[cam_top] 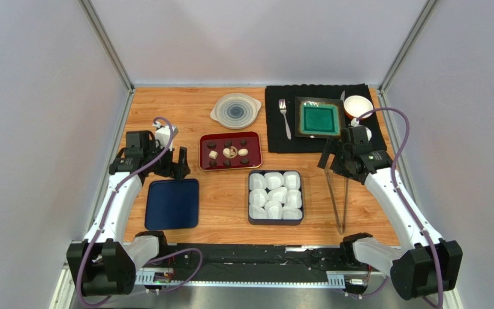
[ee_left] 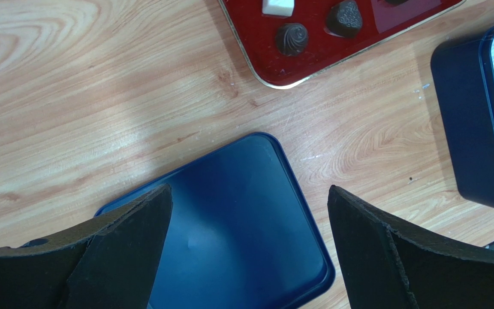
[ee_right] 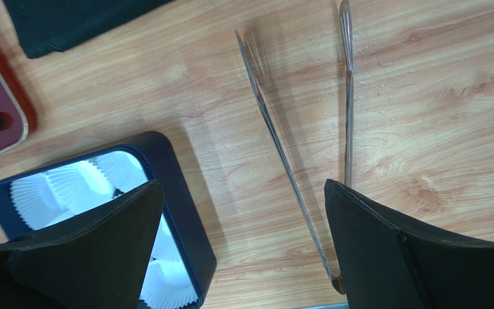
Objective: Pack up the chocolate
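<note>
Above the table [cam_top: 224,206], my jaws stand wide, empty.
My left gripper [ee_left: 249,199] hangs over the lid [ee_left: 243,238], my right gripper [ee_right: 243,193] over the tongs [ee_right: 284,154]; the chocolate [cam_top: 228,143] lies on the red tray [cam_top: 256,161].

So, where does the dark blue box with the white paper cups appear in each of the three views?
Top external: the dark blue box lies at the centre, toward the near edge of the table.
Left wrist: at the right edge, cut off by the frame.
Right wrist: at the lower left.
Shared landmark: the red tray, beside the box in every view.
</note>
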Action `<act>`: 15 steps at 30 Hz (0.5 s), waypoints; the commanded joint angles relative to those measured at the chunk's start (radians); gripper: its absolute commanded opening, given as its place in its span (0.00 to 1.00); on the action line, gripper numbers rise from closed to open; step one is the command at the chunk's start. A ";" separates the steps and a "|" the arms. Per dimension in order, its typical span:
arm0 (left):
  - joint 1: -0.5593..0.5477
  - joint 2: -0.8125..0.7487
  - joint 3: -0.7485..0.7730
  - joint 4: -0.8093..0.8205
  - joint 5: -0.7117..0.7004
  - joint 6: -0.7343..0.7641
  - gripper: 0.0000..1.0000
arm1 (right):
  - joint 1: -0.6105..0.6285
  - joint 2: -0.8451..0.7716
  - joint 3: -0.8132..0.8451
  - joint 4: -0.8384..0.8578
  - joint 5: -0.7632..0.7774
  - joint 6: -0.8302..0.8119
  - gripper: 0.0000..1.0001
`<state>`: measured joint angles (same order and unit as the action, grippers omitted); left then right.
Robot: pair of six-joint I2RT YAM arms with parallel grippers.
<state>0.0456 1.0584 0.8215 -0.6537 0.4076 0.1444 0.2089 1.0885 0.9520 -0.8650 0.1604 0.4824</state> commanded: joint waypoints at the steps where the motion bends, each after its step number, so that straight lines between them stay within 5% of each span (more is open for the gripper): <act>1: 0.003 -0.008 0.007 0.032 0.008 0.011 0.99 | 0.018 0.037 -0.028 0.031 0.077 -0.002 0.99; 3: 0.004 -0.006 0.013 0.037 0.025 0.006 0.99 | 0.032 0.060 -0.042 0.035 0.138 -0.016 0.99; 7: 0.003 0.005 0.036 0.039 0.042 -0.003 0.99 | 0.053 0.163 -0.026 0.020 0.183 -0.013 0.61; 15: 0.002 0.002 0.044 0.055 0.016 0.014 0.99 | 0.107 0.300 -0.013 0.029 0.241 0.004 0.64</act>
<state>0.0456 1.0687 0.8261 -0.6304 0.4278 0.1429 0.2928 1.3563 0.9138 -0.8558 0.3359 0.4747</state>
